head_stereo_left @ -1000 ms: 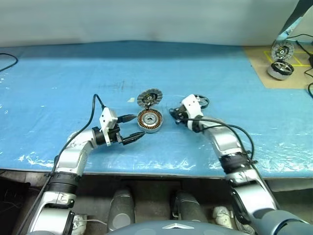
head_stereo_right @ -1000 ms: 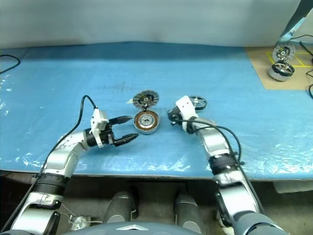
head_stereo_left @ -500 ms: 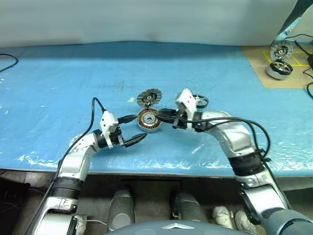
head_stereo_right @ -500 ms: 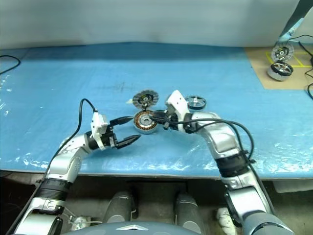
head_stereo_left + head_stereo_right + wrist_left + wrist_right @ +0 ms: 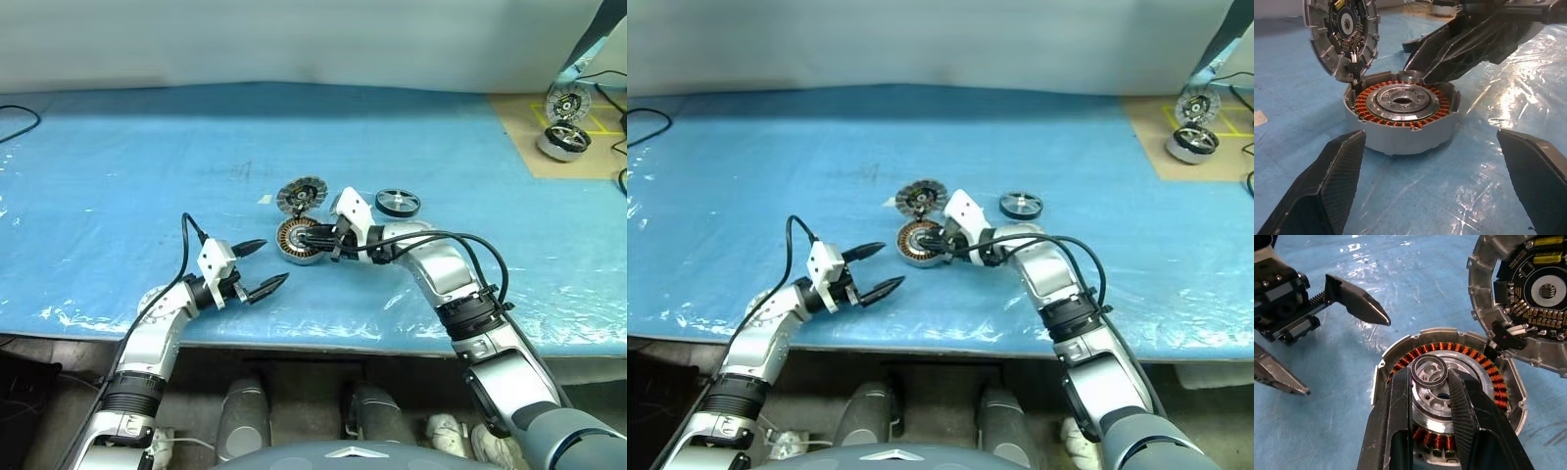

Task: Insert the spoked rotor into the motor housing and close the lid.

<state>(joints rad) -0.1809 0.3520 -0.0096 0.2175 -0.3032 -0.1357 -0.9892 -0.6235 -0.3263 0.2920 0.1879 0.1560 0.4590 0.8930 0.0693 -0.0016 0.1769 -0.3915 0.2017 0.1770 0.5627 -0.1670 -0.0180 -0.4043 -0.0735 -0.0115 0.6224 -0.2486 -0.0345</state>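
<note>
Right wrist view: right pincer pinching a thin ring over housing hub; lid standing open; left pincer spread, hovering nearby; rotor lying apart.

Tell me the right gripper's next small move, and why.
Probably lower the small ring onto the motor housing's hub and let go: the right gripper pinches it right over the hub, the lid stands open, and the spoked rotor lies on the table.

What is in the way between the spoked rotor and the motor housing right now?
The right claw, gripping a small ring, sits over the motor housing hub, between it and the spoked rotor. The lid is open.
</note>
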